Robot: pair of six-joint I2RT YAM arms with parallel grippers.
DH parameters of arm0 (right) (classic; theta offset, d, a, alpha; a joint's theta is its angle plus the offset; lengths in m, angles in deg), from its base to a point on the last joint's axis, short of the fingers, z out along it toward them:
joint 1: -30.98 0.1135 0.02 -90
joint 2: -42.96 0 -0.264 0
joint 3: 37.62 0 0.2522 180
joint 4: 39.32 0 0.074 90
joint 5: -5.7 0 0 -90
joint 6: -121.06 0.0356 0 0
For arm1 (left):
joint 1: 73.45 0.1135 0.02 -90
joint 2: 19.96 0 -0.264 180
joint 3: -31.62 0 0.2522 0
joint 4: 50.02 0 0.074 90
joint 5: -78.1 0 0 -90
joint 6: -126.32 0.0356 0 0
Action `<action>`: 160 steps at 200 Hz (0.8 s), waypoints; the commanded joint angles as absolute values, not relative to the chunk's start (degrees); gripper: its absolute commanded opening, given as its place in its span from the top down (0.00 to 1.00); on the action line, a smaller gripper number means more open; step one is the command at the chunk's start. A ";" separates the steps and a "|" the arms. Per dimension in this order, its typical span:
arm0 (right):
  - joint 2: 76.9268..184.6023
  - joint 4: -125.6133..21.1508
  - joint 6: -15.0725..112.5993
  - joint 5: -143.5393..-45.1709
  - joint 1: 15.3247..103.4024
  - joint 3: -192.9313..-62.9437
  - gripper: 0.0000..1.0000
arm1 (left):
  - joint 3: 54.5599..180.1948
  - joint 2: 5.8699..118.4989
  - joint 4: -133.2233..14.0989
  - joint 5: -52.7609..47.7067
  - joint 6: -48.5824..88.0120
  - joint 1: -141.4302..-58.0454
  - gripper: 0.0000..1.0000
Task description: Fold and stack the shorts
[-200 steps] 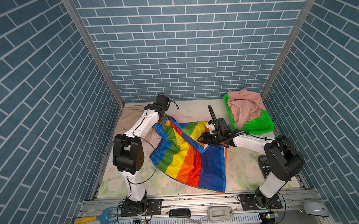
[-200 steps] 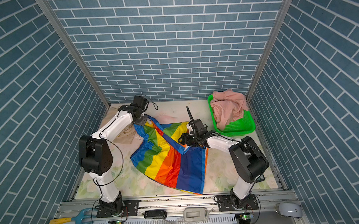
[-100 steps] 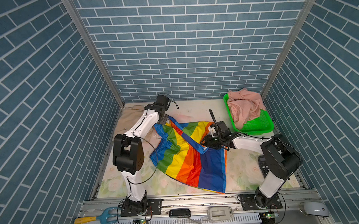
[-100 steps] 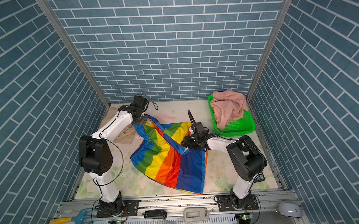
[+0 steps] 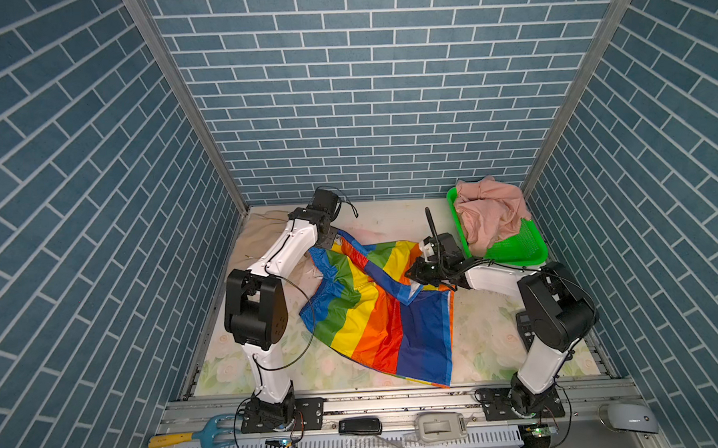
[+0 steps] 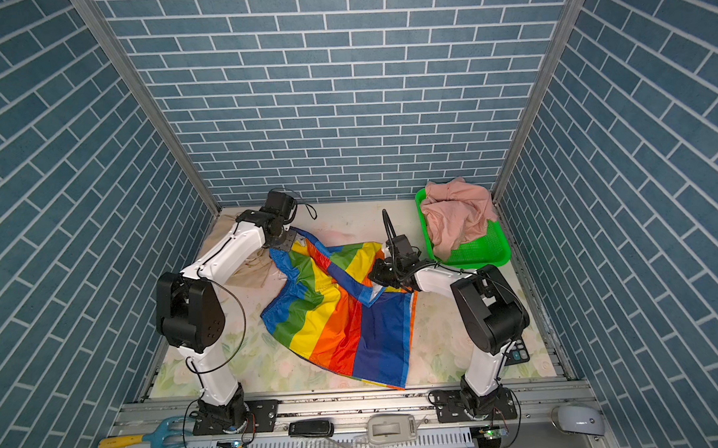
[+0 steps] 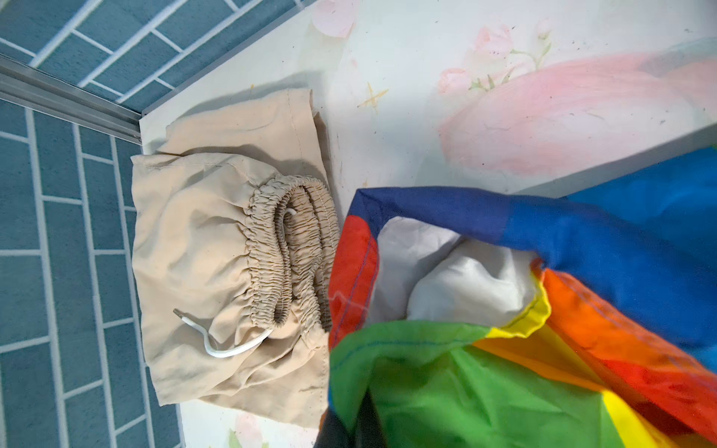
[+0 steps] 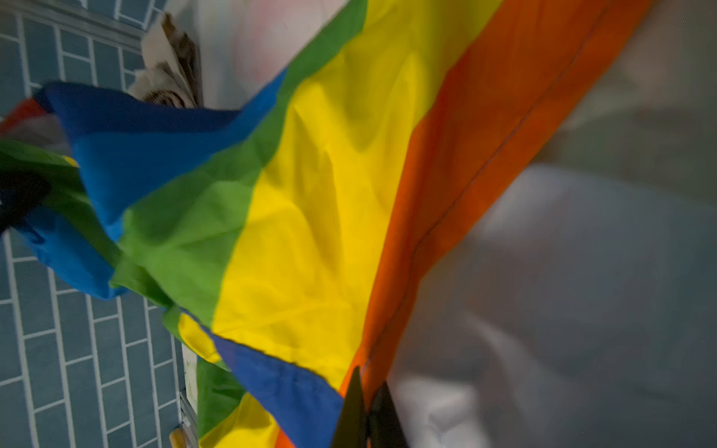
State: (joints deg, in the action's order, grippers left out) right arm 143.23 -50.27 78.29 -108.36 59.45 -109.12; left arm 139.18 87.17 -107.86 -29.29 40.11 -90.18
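The rainbow shorts [image 5: 378, 315] lie spread across the middle of the surface [image 5: 491, 340], running from the far left down toward the near edge. The left hand [image 5: 334, 242] has its jaws pressed together on their far-left corner. In the left wrist view the cloth drapes over the dark fingers, with the white lining [image 7: 465, 287] showing inside. The right hand [image 8: 366, 386] is closed to a thin pinch on the stitched orange edge at the shorts' right side.

The fabric looks thin, shiny and very light, and is probably slippery. With no stiffness of its own it will likely sag between the two grips and could slide out of a shallow pinch. The safest holds are judged to be the hems, seams and gathered waist, where the layers are doubled. The loose lining might get caught alone or bunch up inside a fold.

The beige shorts [image 7: 201, 252] sit folded in a compact bundle in the far-left corner, just beside the rainbow pair, with the elastic waist and a white drawstring on top. Their matte weave should slip less and make a steady base for stacking.

The pink shorts [image 5: 490, 215] are heaped, crumpled and soft, in the green basket [image 5: 517, 253] at the far right. Their waistband cannot be made out in the heap.
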 commanded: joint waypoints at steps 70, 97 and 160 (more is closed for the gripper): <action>128.36 -63.27 67.78 -109.76 52.79 -100.36 1.00 | 139.67 87.39 -107.12 -23.29 34.67 -83.91 1.00; 127.52 -63.57 67.83 -110.68 54.08 -97.84 0.89 | 138.66 87.54 -106.68 -22.28 34.39 -83.91 1.00; 126.74 -85.35 53.65 -99.30 59.54 -111.78 0.34 | 137.35 85.86 -105.27 -21.81 35.03 -84.17 1.00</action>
